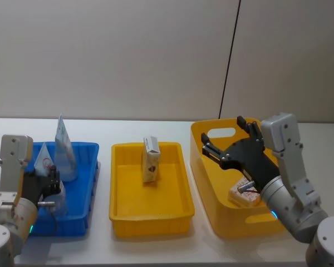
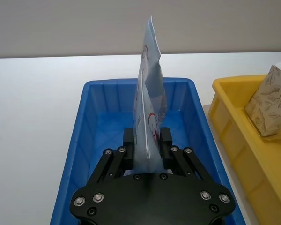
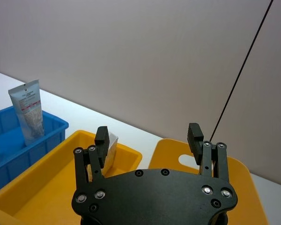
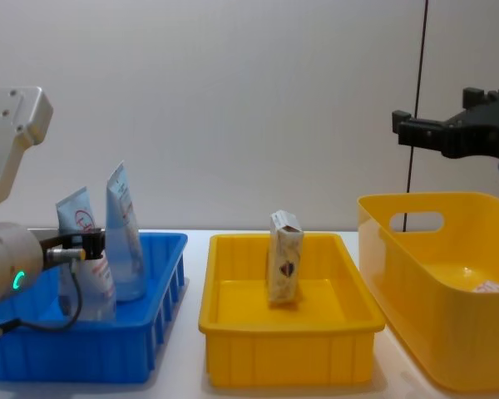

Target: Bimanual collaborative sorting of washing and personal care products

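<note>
A shallow blue plastic bin [image 1: 83,146] stands at the left of the white table [image 1: 156,125]. It holds two tubes, both upright with the flat crimped end on top. The left end effector [image 2: 147,143] is closed on the nearer pale-blue squeeze tube [image 2: 144,117], a finger pressed on each flat face about midway up its body. This tube carries a red ring mark and sits at the near-left part of the bin. Whether its lower end rests on the bin floor cannot be made out. Just behind it stands a taller pale-blue tube [image 1: 64,147] with red lettering, near the bin's middle and free of the fingers.

A shallow yellow plastic tray [image 1: 150,223] sits in the centre, close beside the blue bin. It holds one small pale carton [image 1: 151,161], standing upright on the tray floor toward the far end. The carton has a folded top and a dark mark on its front face.

A deep yellow plastic bin with a handle slot [image 1: 234,223] stands at the right. A white carton with red print [image 1: 243,192] lies flat on its floor, partly hidden by the right arm. The right end effector [image 1: 228,140] hangs above this bin, over its far-left part. Its fingers [image 3: 195,137] are spread wide with nothing between them.
</note>
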`<state>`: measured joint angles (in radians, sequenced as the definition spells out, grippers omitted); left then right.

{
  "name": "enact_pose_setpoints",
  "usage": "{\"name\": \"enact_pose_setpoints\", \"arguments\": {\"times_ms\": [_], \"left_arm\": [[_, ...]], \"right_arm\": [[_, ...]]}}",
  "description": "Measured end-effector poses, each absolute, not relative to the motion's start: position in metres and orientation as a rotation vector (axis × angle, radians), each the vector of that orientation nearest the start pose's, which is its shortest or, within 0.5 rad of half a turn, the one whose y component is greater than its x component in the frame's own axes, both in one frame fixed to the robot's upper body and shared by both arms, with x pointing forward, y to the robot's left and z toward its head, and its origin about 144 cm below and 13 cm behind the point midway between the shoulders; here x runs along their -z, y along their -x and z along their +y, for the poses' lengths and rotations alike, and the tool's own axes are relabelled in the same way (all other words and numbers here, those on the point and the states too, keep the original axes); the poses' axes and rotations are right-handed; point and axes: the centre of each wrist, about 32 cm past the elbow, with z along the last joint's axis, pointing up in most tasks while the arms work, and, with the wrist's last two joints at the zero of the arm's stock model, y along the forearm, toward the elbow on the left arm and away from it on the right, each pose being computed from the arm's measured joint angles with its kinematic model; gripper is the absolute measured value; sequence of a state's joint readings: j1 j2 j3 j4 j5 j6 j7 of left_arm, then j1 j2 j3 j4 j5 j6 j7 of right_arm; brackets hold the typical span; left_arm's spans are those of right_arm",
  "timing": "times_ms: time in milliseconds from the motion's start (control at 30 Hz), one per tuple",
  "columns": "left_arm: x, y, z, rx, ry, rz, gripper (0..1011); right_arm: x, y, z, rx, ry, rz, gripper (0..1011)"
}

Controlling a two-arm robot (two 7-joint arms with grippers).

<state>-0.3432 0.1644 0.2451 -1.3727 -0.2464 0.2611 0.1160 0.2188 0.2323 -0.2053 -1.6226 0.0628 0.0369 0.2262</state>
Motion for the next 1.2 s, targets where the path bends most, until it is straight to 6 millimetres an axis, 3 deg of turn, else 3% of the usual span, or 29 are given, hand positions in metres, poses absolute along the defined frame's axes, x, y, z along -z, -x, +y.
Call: {"name": "enact_pose_setpoints", "arguments": {"times_ms": [533, 1200], "left_arm": [[-1.199, -0.547, 0.212, -1.422, -0.059, 0.052, 228], [-1.252, -0.555, 0.201, -1.176, 0.184, -0.120, 208]], "right_arm": [[-1.230, -0.509, -0.227, 1.105, 0.004, -0.297, 1004], [-1.224, -0.516, -0.232, 0.947, -0.054, -0.236, 1004]]}}
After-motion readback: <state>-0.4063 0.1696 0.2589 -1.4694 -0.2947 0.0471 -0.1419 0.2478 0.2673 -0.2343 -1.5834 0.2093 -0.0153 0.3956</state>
